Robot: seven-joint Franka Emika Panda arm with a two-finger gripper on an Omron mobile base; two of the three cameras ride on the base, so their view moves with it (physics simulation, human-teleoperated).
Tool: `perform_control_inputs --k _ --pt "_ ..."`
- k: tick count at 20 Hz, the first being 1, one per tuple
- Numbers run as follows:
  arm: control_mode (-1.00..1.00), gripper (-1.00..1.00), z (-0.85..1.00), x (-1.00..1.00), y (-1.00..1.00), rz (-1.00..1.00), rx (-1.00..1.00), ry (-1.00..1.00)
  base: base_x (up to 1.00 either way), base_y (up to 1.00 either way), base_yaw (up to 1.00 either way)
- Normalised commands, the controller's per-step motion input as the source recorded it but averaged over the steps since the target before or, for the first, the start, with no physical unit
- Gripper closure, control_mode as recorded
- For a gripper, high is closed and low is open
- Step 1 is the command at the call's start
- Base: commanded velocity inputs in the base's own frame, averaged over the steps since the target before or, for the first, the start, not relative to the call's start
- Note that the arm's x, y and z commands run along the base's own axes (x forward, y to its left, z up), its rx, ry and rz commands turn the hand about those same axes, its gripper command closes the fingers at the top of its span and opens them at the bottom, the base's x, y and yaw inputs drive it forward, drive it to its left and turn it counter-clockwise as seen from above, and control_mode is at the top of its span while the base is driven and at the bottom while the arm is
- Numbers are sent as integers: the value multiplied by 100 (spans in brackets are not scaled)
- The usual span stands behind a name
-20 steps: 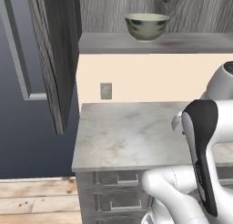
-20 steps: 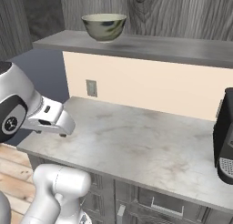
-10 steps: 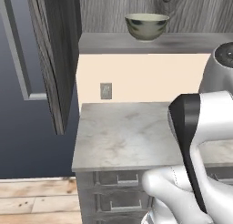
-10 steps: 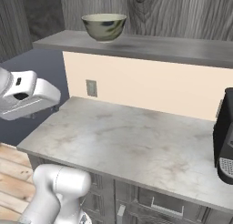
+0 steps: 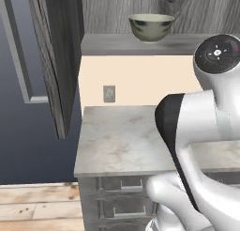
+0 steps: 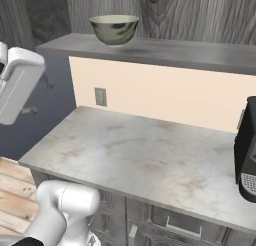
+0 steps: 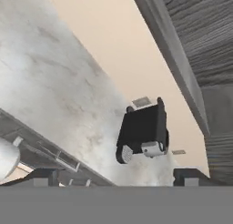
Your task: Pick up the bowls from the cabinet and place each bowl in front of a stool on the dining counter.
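Note:
A pale round bowl [image 5: 151, 27] with a dark pattern stands upright on the flat grey shelf [image 5: 122, 43] of the dark wood-grain cabinet [image 5: 61, 61], whose tall door hangs open at the left. From the right base view the same bowl [image 6: 114, 29] sits at the shelf's left end. My gripper [image 7: 116, 177] is open, its two dark fingertips [image 7: 43, 176] far apart with nothing between them. It looks along the marble counter, well away from the bowl. The stools and the dining counter are out of view.
A marble-topped drawer unit [image 5: 122, 141] stands below the shelf. A black coffee machine [image 6: 246, 165] sits at its right end and also lies ahead of the hand [image 7: 143, 132]. A wall socket [image 6: 100, 96] is on the beige backsplash. My white arm [image 5: 206, 131] rises over the counter's right side.
The arm has swung upward and its links have turned: the white link in the right base view has moved left and higher. The bowl has stayed in place, and the gripper has stayed open.

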Motion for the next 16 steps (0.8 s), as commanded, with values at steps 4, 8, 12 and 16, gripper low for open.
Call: perform_control_inputs --k 4,8,12,16 --pt "-100 -100 10 2 6 14 -56 1 0 0 0" --pt "-100 -100 37 5 0 18 -37 2 0 0 0" --pt "-100 -100 24 9 -3 10 -3 8 0 0 0" --pt "-100 -100 2 22 2 3 9 6 0 0 0"
